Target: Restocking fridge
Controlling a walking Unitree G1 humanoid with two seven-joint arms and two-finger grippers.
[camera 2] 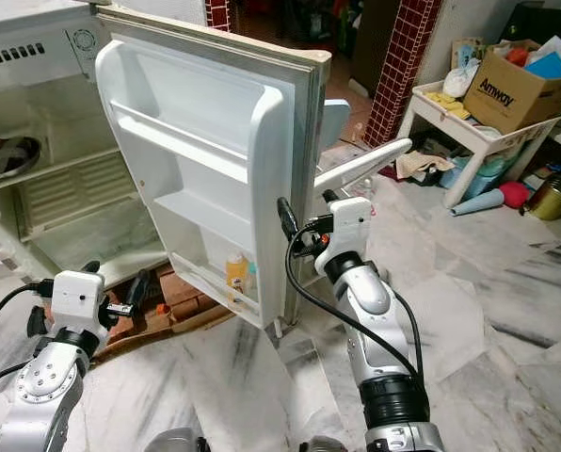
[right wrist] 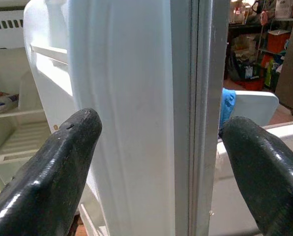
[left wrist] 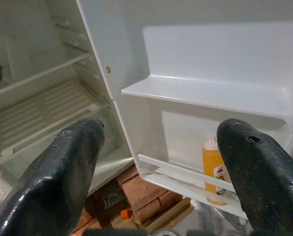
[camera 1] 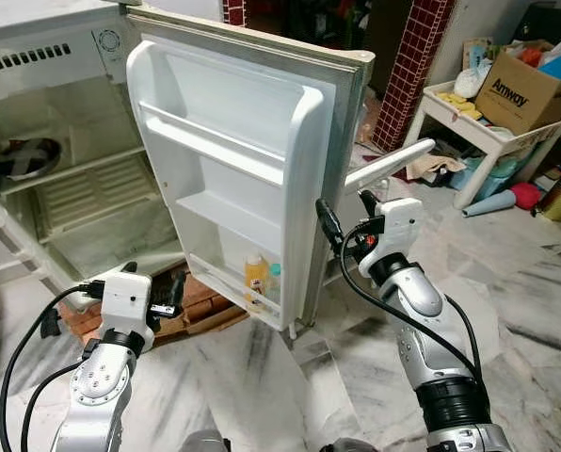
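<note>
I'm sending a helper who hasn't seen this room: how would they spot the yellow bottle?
Find the open white fridge door and look down its inner side to the lowest rack. The yellow bottle stands upright there, next to a smaller pale bluish container; it is the taller, yellow one with a white cap.

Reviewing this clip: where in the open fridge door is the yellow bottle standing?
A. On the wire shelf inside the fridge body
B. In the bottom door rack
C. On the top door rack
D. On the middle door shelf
B: the yellow bottle stands upright behind the rail of the lowest rack of the fridge door, and the middle door shelf above it is bare.
</note>
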